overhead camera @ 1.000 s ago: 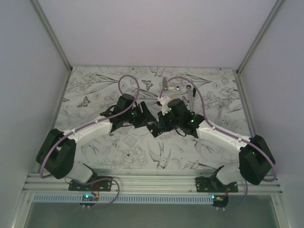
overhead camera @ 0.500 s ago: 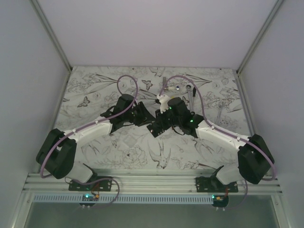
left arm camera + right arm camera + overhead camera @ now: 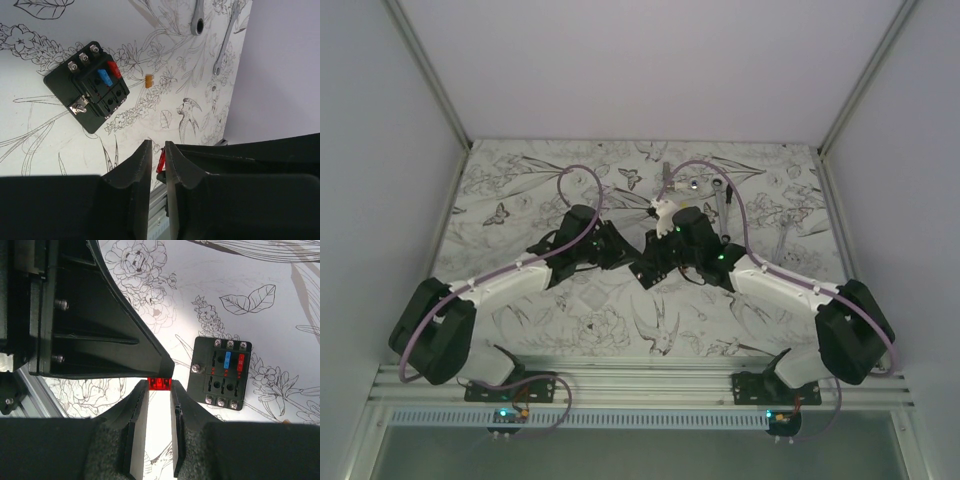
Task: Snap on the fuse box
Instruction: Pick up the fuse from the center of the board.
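The fuse box [image 3: 86, 85] is a black square block lying flat on the flower-patterned table, with a blue and a red fuse in its slots. It also shows in the right wrist view, fuse box [image 3: 222, 372]. Above it, my right gripper [image 3: 159, 387] is shut on a small red fuse [image 3: 160, 383], pinched at its fingertips. My left gripper [image 3: 158, 146] meets it tip to tip, its jaws narrowed round the same red fuse [image 3: 161, 161]. The fuse rests against one finger and a sliver of light shows beside the other. From above, both grippers [image 3: 638, 258] crowd together mid-table and cover the box.
A loose orange fuse [image 3: 148, 81] lies right of the box. A ratchet wrench [image 3: 198, 17] and a spanner [image 3: 225, 40] lie at the far right near the white wall. Enclosure walls bound the table on three sides.
My left gripper has moved slightly left, still at the right gripper's tips, and its jaws have narrowed a lot round the red fuse. The right gripper has kept its hold.
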Available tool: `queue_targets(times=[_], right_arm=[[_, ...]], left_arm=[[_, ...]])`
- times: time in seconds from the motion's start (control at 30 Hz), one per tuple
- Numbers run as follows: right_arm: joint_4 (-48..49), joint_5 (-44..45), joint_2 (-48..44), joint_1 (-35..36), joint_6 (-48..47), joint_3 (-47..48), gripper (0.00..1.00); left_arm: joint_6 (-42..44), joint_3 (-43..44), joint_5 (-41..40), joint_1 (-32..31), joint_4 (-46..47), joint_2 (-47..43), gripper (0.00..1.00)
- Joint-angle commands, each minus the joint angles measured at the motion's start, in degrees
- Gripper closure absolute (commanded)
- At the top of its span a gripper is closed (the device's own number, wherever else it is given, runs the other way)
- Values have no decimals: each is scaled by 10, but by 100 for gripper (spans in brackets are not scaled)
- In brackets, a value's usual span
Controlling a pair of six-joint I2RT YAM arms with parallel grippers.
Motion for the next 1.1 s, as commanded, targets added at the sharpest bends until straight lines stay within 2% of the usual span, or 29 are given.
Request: queue_targets(times=[0.0,0.13,0.23,0.5,0.6,0.73,0.9,1.07], right_arm=[[46,-5,8,4,20,4,79],[57,-8,14,5,27,4,79],[63,-7,17,4,30,4,79],[82,-1,11,5,37,-2,76],[89,8,2,5,46,-10,67],[126,32,-45,2,84,-46,62],[247,20,-92,-1,195,-115,62],[419,-3,-103,-1,349,-193,61]], left_arm=[[-13,-9,-5,-4,14,-14,83],[-18,-9,-3,-8,17,-15,90],[-22,-11,-4,-9,19,-18,99],[-34,-31,-23,-9,26,-39,100],[-34,-44,-42,-9,28,-57,100],[-37,-73,-73,-9,44,-100,100],[-35,-115,-110,-13,86,-172,100],[-29,-160,-163,-34,129,-257,100]])
